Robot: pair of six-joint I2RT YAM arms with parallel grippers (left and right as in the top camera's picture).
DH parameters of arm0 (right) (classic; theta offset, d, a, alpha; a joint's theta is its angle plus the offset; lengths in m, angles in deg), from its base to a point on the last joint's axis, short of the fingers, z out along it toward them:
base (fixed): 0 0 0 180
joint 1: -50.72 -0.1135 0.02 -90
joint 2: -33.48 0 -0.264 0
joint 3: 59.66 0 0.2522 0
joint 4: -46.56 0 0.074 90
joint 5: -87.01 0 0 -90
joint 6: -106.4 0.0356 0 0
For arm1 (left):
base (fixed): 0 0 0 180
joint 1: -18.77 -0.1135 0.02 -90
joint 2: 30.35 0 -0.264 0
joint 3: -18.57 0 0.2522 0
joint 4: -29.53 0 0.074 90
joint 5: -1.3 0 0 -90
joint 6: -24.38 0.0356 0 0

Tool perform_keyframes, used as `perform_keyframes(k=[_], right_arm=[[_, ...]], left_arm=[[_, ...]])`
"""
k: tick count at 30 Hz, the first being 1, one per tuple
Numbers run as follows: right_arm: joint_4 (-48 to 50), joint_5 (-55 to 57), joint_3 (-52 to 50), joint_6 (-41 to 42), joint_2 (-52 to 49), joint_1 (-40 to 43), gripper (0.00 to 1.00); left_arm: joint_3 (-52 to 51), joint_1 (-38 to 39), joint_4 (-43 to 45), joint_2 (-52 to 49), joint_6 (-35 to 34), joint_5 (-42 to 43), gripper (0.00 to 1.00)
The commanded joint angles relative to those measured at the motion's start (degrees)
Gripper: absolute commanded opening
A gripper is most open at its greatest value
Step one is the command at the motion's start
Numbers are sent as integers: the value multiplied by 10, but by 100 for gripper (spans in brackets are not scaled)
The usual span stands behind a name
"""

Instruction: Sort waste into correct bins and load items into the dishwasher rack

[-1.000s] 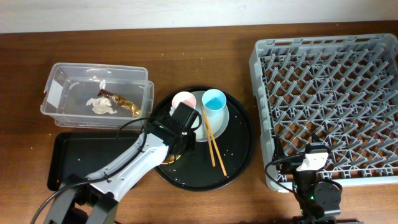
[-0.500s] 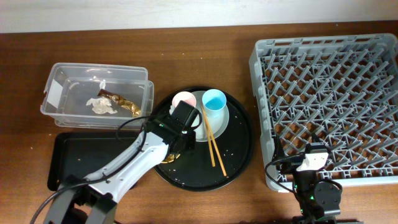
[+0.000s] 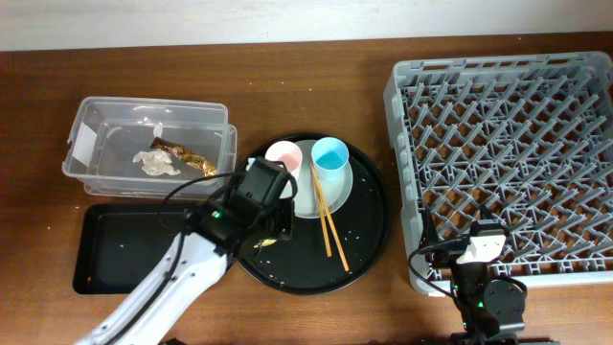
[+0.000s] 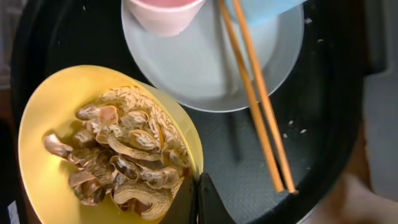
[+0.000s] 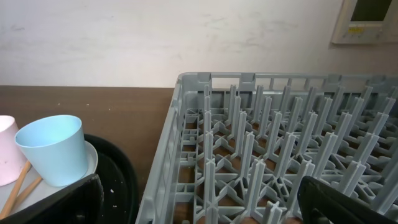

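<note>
My left gripper [image 4: 198, 200] is shut on the right rim of the yellow bowl [image 4: 50, 124], which holds tan-brown food scraps [image 4: 124, 162] with white grains. In the overhead view the gripper [image 3: 271, 230] covers most of the bowl at the left of the round black tray [image 3: 369, 230]. The pink cup [image 3: 283, 153], blue cup [image 3: 329, 155] and chopsticks [image 3: 329, 220] rest on the pale plate [image 3: 340, 187]. The clear tub [image 3: 86, 144] holds the tissue [image 3: 156, 163] and gold wrapper [image 3: 192, 158]. My right gripper [image 5: 199, 199] is open and empty at the rack's [image 3: 508, 153] front-left corner.
The shallow black rectangular tray [image 3: 124, 254] lies in front of the clear tub, left of the round tray. The rack fills the right side of the table. Small white grains are scattered on the round tray.
My left wrist has risen a little over the round tray, still pinching the bowl's rim. The right arm has not moved.
</note>
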Motion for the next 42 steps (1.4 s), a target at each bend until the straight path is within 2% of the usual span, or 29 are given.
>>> perform_keyframes(k=[1, 12, 21, 25, 27, 29, 31, 42], right_arm=[[-4, 7, -3, -2, 4, -3, 98], [-4, 7, -3, -2, 4, -3, 98], [-4, 7, -3, -2, 4, -3, 98], [-4, 7, -3, -2, 4, -3, 98], [-4, 7, -3, -2, 4, -3, 98], [-4, 7, -3, -2, 4, -3, 98], [-4, 7, -3, -2, 4, -3, 98], [-4, 7, -3, -2, 4, -3, 98]], left_arm=[[10, -1, 0, 20, 1, 6, 1], [6, -1, -12, 9, 1, -16, 1], [5, 16, 9, -110, 0, -15, 1], [5, 15, 12, -128, -1, -15, 1], [5, 15, 13, -129, -1, -15, 4], [5, 15, 15, -129, -1, -11, 19], [5, 15, 15, -129, -1, -11, 24], [5, 15, 41, -178, -1, -6, 25]])
